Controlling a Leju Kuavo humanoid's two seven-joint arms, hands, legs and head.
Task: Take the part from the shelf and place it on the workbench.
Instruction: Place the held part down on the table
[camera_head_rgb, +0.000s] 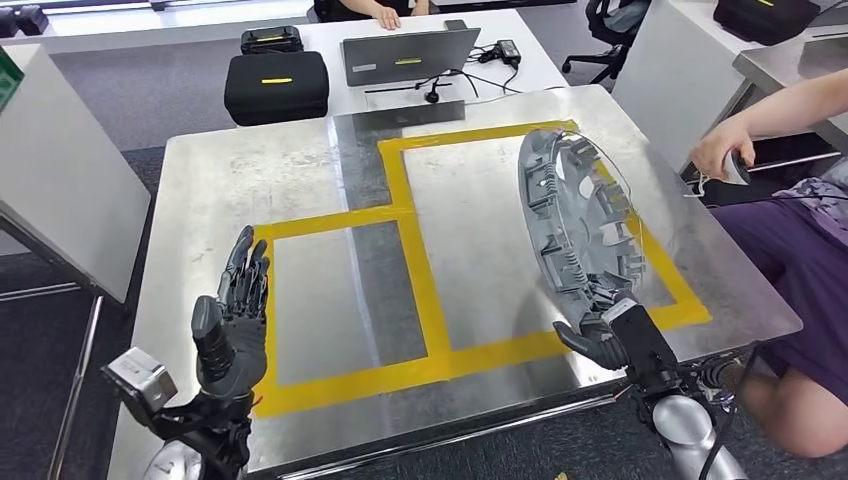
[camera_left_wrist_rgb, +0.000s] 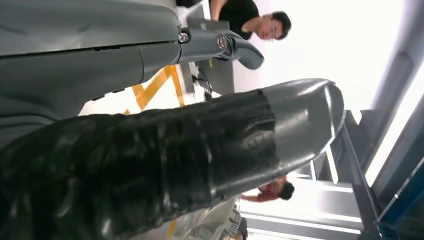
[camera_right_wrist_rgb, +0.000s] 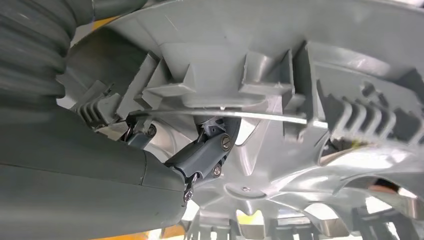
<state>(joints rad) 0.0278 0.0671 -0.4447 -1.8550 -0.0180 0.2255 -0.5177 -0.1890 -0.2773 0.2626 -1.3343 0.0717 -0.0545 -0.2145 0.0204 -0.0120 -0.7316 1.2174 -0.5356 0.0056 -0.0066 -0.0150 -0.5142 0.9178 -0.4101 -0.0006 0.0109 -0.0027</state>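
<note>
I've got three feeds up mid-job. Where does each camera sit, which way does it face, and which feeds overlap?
Head view: high on the body, facing forward and down at the steel workbench with yellow tape; the left hand hovers with fingers apart, the right hand grips the grey wheel cover at its near rim.
Left wrist view: behind the left hand, facing across the room toward seated people.
Right wrist view: behind the right hand, close on the cover's ribbed back.
Shared: head and right wrist both show the cover; yellow tape appears in all three.

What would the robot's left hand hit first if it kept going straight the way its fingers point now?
Probably nothing on the steel workbench. The left hand points upward, away from it, though its height above the surface is unclear.
</note>
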